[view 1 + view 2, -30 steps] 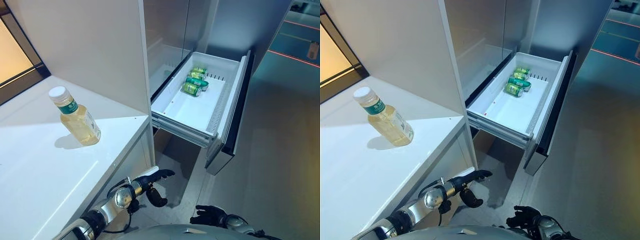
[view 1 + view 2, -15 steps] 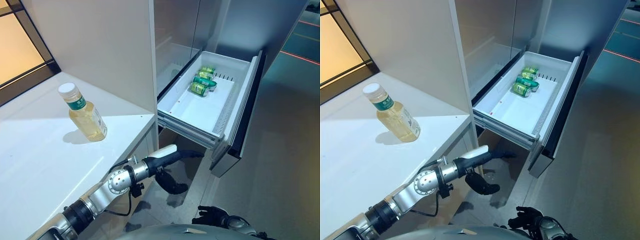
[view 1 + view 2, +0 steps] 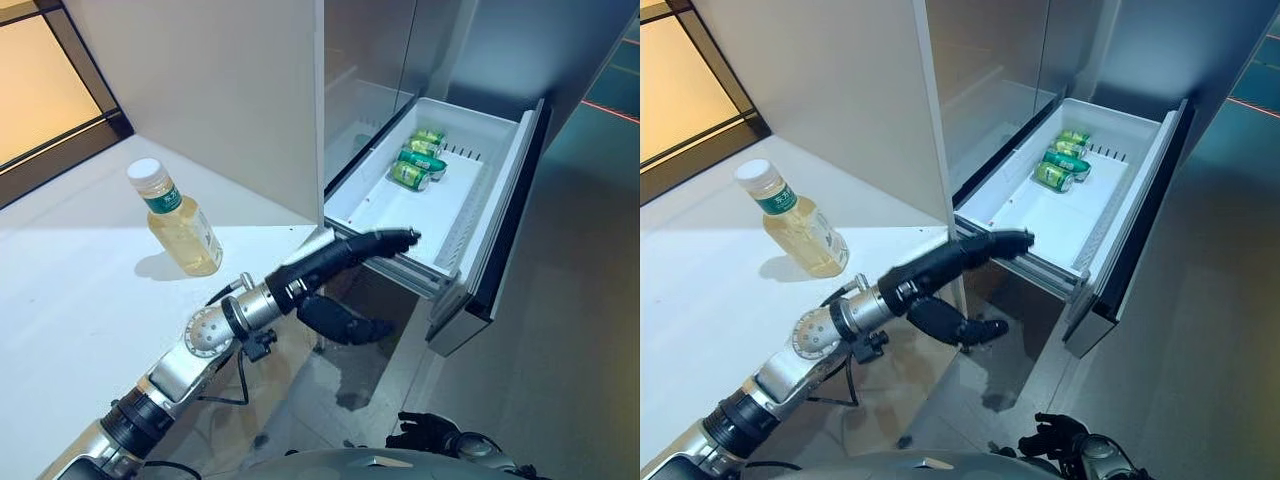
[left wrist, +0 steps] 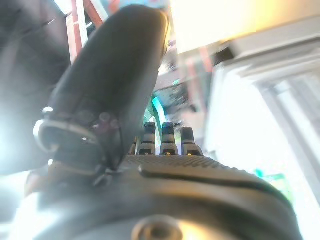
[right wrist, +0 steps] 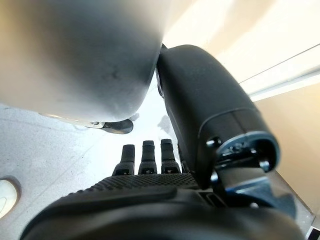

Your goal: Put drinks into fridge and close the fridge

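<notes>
A clear bottle (image 3: 183, 222) of pale yellow drink with a white cap stands upright on the white counter (image 3: 70, 310). The fridge drawer (image 3: 458, 205) is pulled out, and several green cans (image 3: 420, 160) lie at its far end. My left hand (image 3: 340, 258) is open and stretched out level in front of the counter's corner. Its fingertips (image 3: 405, 238) are at the drawer's near rim and it holds nothing. It is well to the right of the bottle. My right hand (image 3: 428, 436) hangs low over the floor, relaxed and empty.
A tall pale panel (image 3: 220, 90) rises behind the bottle and separates the counter from the fridge's inside. The drawer's dark front (image 3: 512, 210) juts out over the grey floor (image 3: 560, 340). A window (image 3: 40, 90) lies at the far left.
My left arm has risen from below the counter's edge and stretched forward to the drawer's near rim. The camera has shifted. The bottle, the drawer and my right hand have stayed put.
</notes>
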You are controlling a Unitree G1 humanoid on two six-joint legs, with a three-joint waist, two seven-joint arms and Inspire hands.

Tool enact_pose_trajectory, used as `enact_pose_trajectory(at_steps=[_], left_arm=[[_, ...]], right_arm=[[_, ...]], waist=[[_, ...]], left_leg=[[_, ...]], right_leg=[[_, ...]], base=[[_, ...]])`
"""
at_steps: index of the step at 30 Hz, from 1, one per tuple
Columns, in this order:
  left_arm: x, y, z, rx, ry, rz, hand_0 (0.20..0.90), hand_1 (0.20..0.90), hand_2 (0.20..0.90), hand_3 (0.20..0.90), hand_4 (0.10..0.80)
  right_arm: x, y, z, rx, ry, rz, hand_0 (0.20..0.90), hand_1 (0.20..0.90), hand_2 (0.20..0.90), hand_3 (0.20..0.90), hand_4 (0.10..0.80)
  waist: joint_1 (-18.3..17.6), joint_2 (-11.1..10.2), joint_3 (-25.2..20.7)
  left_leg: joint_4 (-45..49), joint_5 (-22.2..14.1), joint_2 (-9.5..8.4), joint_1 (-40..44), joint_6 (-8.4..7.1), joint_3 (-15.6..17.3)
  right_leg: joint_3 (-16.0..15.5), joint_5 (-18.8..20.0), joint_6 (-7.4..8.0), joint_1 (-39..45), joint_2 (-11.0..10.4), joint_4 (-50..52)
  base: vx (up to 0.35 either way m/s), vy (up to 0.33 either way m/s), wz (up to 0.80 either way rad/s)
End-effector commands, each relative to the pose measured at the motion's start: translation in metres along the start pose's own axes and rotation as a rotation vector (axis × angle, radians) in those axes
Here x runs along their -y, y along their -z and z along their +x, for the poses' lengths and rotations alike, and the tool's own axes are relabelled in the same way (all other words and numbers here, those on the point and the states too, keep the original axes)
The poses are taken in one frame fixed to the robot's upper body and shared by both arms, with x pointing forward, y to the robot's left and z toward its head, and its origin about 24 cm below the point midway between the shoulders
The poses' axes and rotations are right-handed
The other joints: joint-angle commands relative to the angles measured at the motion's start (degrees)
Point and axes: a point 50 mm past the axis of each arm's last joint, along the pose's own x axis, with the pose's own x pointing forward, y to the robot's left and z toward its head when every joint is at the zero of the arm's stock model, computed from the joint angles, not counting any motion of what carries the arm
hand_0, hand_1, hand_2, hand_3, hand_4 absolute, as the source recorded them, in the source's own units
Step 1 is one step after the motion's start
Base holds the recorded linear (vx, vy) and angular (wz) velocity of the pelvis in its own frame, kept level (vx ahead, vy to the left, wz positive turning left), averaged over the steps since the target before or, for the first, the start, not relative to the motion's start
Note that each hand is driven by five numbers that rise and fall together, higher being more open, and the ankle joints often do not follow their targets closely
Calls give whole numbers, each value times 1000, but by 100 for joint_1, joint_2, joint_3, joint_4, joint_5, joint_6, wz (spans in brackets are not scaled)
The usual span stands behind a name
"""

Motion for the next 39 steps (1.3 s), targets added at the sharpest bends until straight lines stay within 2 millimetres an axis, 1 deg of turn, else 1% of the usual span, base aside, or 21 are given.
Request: enact_pose_trajectory(at_steps=[1,6,10,14,18,20,22,23,26,27,29,30,31,34,39], left_arm=[[-12,-58,19,356,13,65,900,900,900,900,800],[-25,-75,15,451,-64,113,900,900,900,900,800],[-36,-96,8,543,-126,173,900,900,900,900,800],[-45,-111,0,607,-261,287,900,900,900,900,800],[-54,-122,-12,659,-400,380,900,900,900,900,800],[-56,-125,-16,682,-436,403,900,900,900,900,800],[-57,-128,-21,697,-472,435,900,900,900,900,800],[-58,-130,-23,700,-504,457,900,900,900,900,800],[-64,-129,-28,662,-628,528,900,900,900,900,800],[-70,-124,-34,621,-718,558,900,900,900,900,800],[-77,-118,-41,570,-805,583,900,900,900,900,800],[-78,-117,-42,564,-818,583,900,900,900,900,800],[-81,-112,-49,526,-881,615,900,900,900,900,800],[-83,-107,-53,481,-932,649,900,900,900,900,800],[-92,-91,-62,321,-1026,697,900,900,900,900,800]], right_arm=[[-1,19,-2,-49,-13,-3,900,900,900,900,800],[-3,23,-2,-52,-12,13,900,900,900,900,800],[-4,28,-3,-57,-9,28,900,900,900,900,800],[-6,32,-3,-60,-8,37,900,900,900,900,800],[-9,35,-3,-64,-8,48,900,900,900,900,800],[-10,37,-3,-66,-7,54,900,900,900,900,800],[-11,38,-3,-69,-7,59,900,900,900,900,800],[-11,38,-3,-70,-6,61,900,900,900,900,800],[-10,39,-4,-74,-6,64,900,900,900,900,800],[-10,40,-4,-76,-6,67,900,900,900,900,800],[-10,40,-4,-79,-5,71,900,900,900,900,800],[-10,40,-4,-79,-5,72,900,900,900,900,800],[-9,40,-4,-79,-4,77,900,900,900,900,800],[-9,38,-4,-80,-1,83,900,900,900,900,800],[-6,36,-4,-81,5,95,900,900,900,900,800]], waist=[[17,-51,-224],[55,-85,-261],[85,-96,-289],[96,-113,-321],[119,-135,-360],[131,-147,-375],[145,-149,-395],[152,-155,-400],[161,-153,-412],[170,-152,-419],[184,-151,-426],[186,-150,-425],[206,-149,-422],[227,-146,-422],[255,-132,-418]], left_leg=[[8,-328,-261,-345,185,-430],[8,-342,-275,-342,178,-469],[8,-345,-287,-337,169,-505],[8,-350,-296,-337,162,-540],[8,-360,-310,-331,158,-587],[8,-306,-316,-365,150,-598],[8,-365,-315,-332,147,-620],[8,-307,-320,-364,141,-623],[8,-306,-322,-361,130,-645],[8,-305,-325,-360,129,-659],[8,-305,-327,-353,128,-667],[8,-303,-326,-352,128,-667],[12,-299,-322,-350,124,-671],[13,-294,-322,-352,122,-680],[20,-282,-323,-358,112,-708]], right_leg=[[-304,-9,475,-230,-102,151],[-300,-5,454,-197,-104,114],[-300,-4,440,-184,-103,101],[-292,-20,427,-175,-101,92],[-285,-45,409,-156,-97,82],[-286,-7,402,-191,-99,89],[-286,-58,400,-150,-93,76],[-287,-17,393,-185,-94,87],[-283,-28,388,-178,-92,85],[-280,-28,386,-173,-93,76],[-285,-30,384,-164,-98,73],[-285,-31,383,-163,-99,74],[-289,-35,377,-152,-102,75],[-299,-37,372,-152,-103,78],[-302,-39,368,-151,-101,80]], base=[[-2,-5,5],[8,-7,4],[0,0,0],[0,0,0],[0,0,0],[0,0,0],[17,-2,5],[17,1,6],[-4,1,2],[0,0,0],[0,0,0],[0,0,0],[0,0,0],[0,0,0],[4,3,3]])
